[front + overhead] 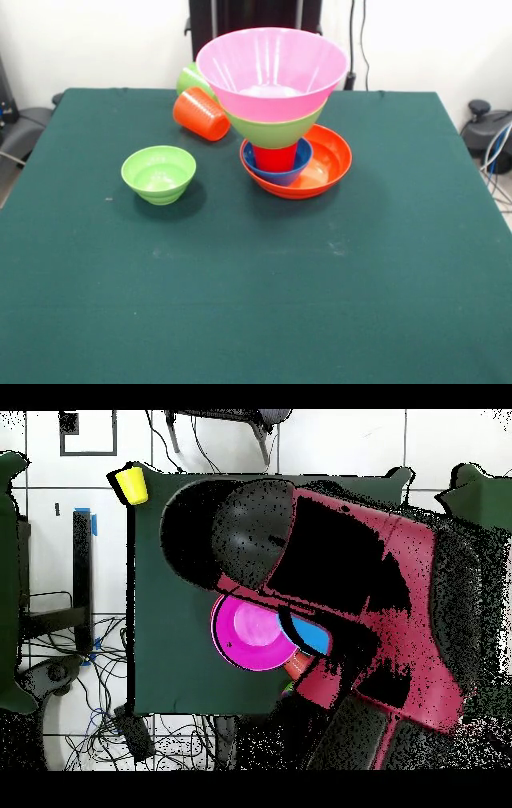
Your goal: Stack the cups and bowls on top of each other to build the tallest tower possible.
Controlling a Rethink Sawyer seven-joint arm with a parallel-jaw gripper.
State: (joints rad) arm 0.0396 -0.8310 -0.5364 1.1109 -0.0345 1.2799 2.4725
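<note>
Tower (282, 120): front view, upper centre of frame; orange bowl (324, 164) as base, dark blue bowl (276, 170) inside it, red cup (276, 157) upright, green bowl (276, 130), pink bowl (272, 72) on top.
Loose pieces: small green bowl (158, 173) at left centre on the counter (256, 280); orange cup (201, 113) on its side, upper left, a light green cup (189, 78) behind it.
Handling: likely light, stiff, glossy plastic, slippery; take the small bowl by its rim.
Overhead: arm (380, 614) covers most of the counter; pink bowl below centre; yellow cup (131, 483) upper left, at the cloth's corner.
End effector: no view shows it; spread cannot be told.
</note>
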